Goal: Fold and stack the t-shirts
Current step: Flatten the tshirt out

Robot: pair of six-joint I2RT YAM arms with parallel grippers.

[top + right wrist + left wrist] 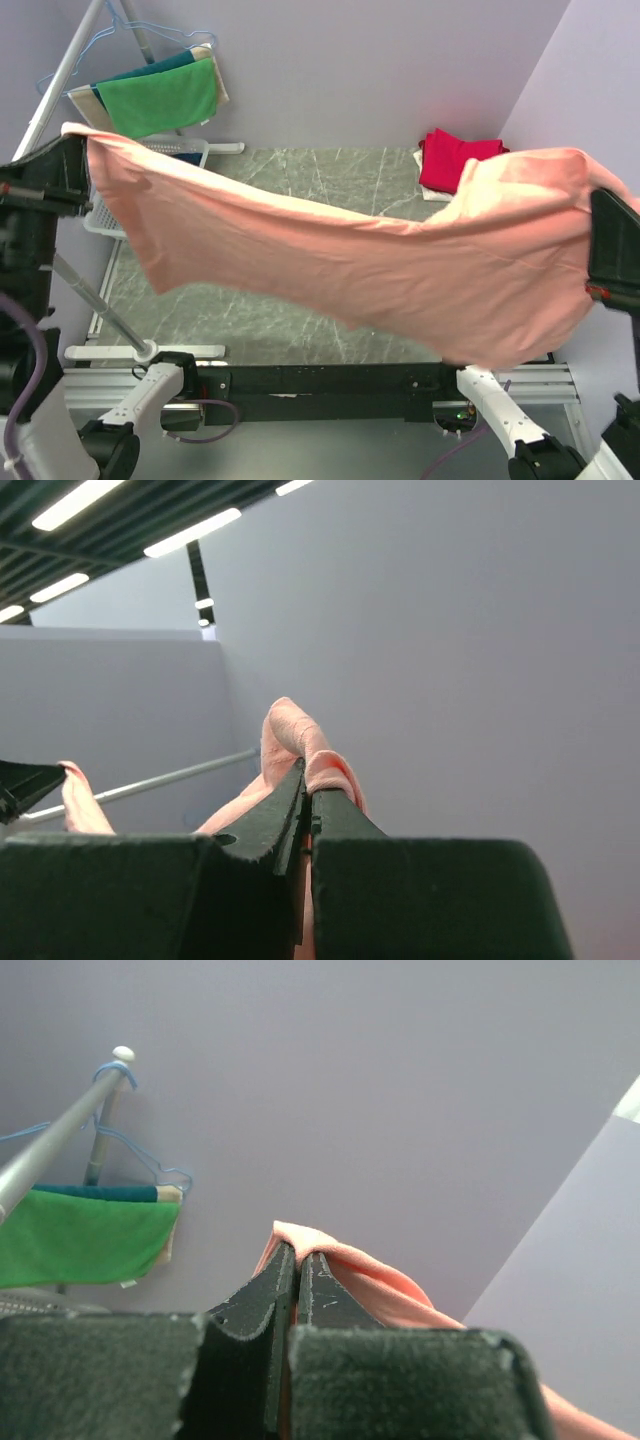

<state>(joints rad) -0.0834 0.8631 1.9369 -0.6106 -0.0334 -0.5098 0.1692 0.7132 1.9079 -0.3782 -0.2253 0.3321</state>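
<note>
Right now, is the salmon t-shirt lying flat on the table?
No, the salmon t-shirt hangs stretched out in the air above the table.

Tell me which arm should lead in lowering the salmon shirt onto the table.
Right, probably. Both grippers are shut on the salmon shirt, but most of the cloth sags beside the right gripper, its lowest fold nearest the table. The left gripper pinches only a high corner.

My left arm [35,215] and right arm [612,250] reach high above the table [290,165], spread wide. My left gripper [297,1256] sits out past its left edge, my right gripper [305,778] over its right edge. On both, the jaws are pressed together, pinching the salmon-orange t-shirt [330,250], and both point upward.
</note>
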